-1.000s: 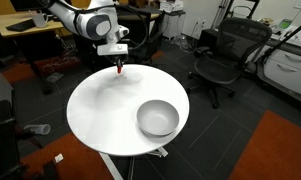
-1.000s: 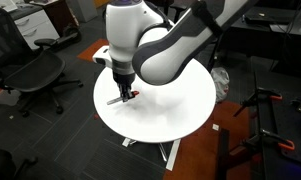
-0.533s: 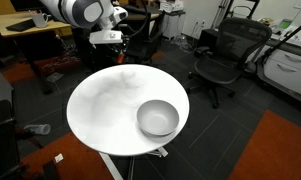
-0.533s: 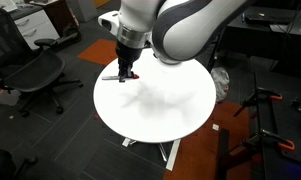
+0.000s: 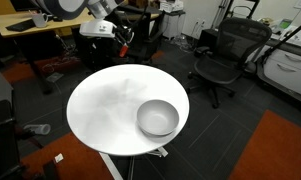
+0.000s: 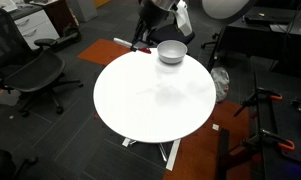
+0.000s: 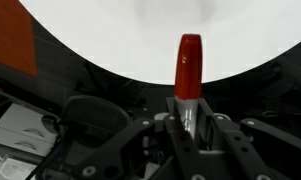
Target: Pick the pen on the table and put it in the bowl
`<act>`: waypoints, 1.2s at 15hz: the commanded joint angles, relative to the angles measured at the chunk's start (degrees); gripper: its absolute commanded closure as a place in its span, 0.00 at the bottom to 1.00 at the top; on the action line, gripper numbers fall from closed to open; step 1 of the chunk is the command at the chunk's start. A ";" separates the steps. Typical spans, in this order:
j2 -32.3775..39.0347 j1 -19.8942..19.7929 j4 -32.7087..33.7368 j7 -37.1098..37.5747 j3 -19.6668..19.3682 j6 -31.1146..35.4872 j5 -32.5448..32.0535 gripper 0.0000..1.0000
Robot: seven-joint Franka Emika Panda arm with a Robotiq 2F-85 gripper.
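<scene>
My gripper is shut on the red pen, whose red end sticks out past the fingertips in the wrist view. In both exterior views the gripper hangs high above the far edge of the round white table. The grey bowl stands on the tabletop, empty, well apart from the gripper. The wrist view shows the table's white edge below the pen; the bowl is out of that view.
Black office chairs stand around the table. A wooden desk is behind the arm. There is orange carpet and dark floor. Stands and cables are at one side.
The gripper has lifted off the tabletop with the pen and risen up and back toward the table's edge. The arm no longer hides the bowl in an exterior view.
</scene>
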 commanded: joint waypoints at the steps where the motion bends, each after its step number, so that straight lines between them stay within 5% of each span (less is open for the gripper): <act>1: -7.50 -4.34 -6.90 -0.27 2.20 3.09 6.04 0.94; 10: -14.98 -11.47 -7.92 -8.64 4.15 0.97 28.03 0.94; 18: -11.86 -14.96 -5.01 -7.01 -0.65 -0.62 29.88 0.94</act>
